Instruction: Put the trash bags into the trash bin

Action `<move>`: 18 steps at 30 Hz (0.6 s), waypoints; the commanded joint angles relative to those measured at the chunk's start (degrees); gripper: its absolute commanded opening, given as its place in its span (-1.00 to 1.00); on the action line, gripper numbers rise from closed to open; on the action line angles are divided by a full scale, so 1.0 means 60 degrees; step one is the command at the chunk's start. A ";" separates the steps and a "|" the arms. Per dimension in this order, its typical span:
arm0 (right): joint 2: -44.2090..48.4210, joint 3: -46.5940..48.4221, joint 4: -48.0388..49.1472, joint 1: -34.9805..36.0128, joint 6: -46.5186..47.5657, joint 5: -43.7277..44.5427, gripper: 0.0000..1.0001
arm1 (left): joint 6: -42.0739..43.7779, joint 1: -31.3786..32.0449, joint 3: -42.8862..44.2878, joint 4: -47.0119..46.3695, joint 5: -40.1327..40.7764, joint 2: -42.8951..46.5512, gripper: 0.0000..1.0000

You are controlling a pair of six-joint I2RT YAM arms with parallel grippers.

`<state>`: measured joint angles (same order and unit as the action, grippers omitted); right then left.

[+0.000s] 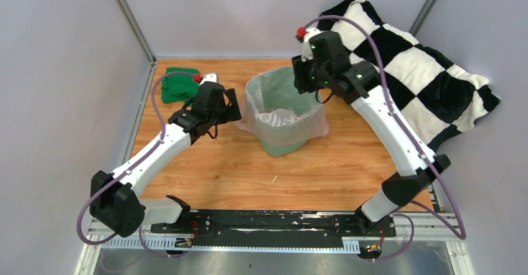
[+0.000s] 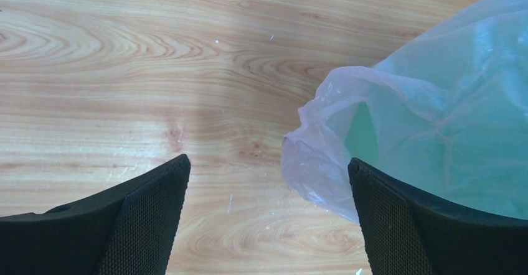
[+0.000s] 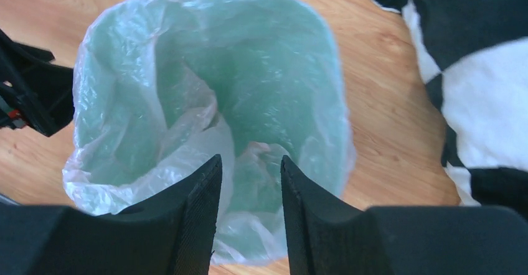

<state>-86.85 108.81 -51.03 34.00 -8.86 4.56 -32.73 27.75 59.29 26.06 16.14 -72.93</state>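
Bag's pretty much in. The pink trash bag (image 1: 316,125) lines the mint trash bin (image 1: 281,147) mid-worktop (image 1: 218,163), its mouth folded out over the rim all round.

Left hand (image 2: 268,166) sits at the bin's 9 o'clock, spread wide with nothing in it, and a loose flap of bag is just beside its right finger. Right hand (image 3: 248,163) hangs over the rim at about 1 o'clock, fingers roughly half apart. I think it's gripping nothing, but film that thin could be caught and I'd miss it.

What could go wrong:
- If film is snagged on the right hand, lifting away drags the liner out.
- The bin looks light, so a nudge at the rim could tip or slide it.
- The 9 o'clock flap is slack and could slip back inside.

Can't make out:
- The rim under the right arm.
- Whether the bunched plastic inside reaches the bottom.
- Any lettering on the bag.
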 commanded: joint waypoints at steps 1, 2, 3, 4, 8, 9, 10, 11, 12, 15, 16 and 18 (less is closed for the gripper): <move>-0.1204 0.0681 -0.0955 0.0913 0.0576 0.0153 -0.20 | 0.0343 -0.0069 0.0336 0.0404 0.0243 0.0533 0.99; -0.1388 0.0727 -0.0958 0.1025 0.0584 0.0171 -0.25 | 0.0387 -0.0069 0.0374 0.0463 0.0264 0.0614 1.00; -0.1567 0.0751 -0.0971 0.1132 0.0582 0.0168 -0.28 | 0.0455 -0.0069 0.0413 0.0521 0.0288 0.0709 1.00; -0.1730 0.0750 -0.0962 0.1226 0.0560 0.0168 -0.33 | 0.0489 -0.0069 0.0451 0.0595 0.0324 0.0772 1.00; -0.2196 0.0568 -0.0924 0.1532 0.0508 0.0190 -0.50 | 0.0648 -0.0069 0.0477 0.0695 0.0420 0.1004 1.00; -0.2263 0.0469 -0.0879 0.1565 0.0479 0.0170 -0.54 | 0.0694 -0.0069 0.0481 0.0706 0.0339 0.1034 1.00; -0.2312 0.0367 -0.0841 0.1588 0.0444 0.0153 -0.57 | 0.0711 -0.0069 0.0496 0.0724 0.0237 0.1052 1.00; -0.2334 0.0257 -0.0785 0.1590 0.0394 0.0133 -0.59 | 0.0711 -0.0069 0.0493 0.0744 0.0126 0.1082 1.00; -0.2357 0.0148 -0.0715 0.1598 0.0359 0.0127 -0.61 | 0.0691 -0.0082 0.0441 0.0696 -0.0071 0.1121 1.00; -0.2431 -0.0198 -0.0525 0.1595 0.0270 0.0066 -0.64 | 0.0501 -0.0113 0.0314 0.0519 -0.0451 0.1257 1.00; -0.2492 -0.0280 -0.0496 0.1575 0.0255 0.0065 -0.65 | 0.0469 -0.0113 0.0270 0.0468 -0.0462 0.1287 1.00; -0.2635 -0.0415 -0.0454 0.1576 0.0216 0.0057 -0.68 | 0.0446 -0.0113 0.0206 0.0309 -0.0543 0.1318 1.00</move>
<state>-101.23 108.31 -53.54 43.03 -6.70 4.58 -30.00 27.46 60.80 29.19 15.00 -66.41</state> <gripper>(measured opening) 0.171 0.996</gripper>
